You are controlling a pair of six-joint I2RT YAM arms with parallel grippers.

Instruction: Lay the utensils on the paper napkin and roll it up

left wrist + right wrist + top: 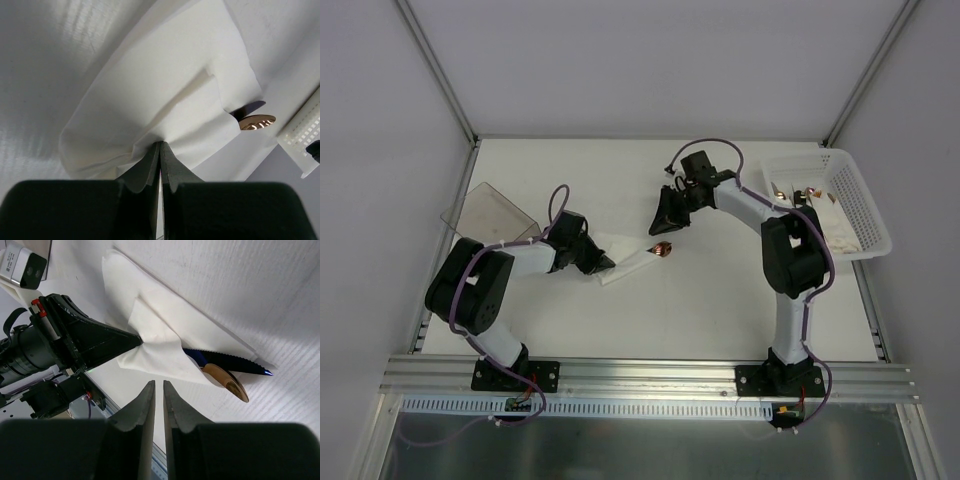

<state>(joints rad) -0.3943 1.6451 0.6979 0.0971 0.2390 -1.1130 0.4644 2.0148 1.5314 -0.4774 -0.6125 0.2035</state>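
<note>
The paper napkin (165, 85) lay folded over the utensils (227, 380) on the table (720, 300). A tan tip and a dark serrated blade poked out at the end away from the left gripper (160, 147). I logged that gripper clamped tight on the napkin's near edge, paper bunched at its tips. The right gripper (158, 385) hovered with the utensil tips just ahead of it, jaws a narrow slit apart, holding nothing. The white basket (865, 210) sat behind the right arm and the smoky container (485, 208) beside the left.

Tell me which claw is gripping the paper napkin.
The left claw: its jaws are shut on a bunched edge of the paper napkin. The right claw hangs beside it, jaws slightly apart, holding nothing.
</note>
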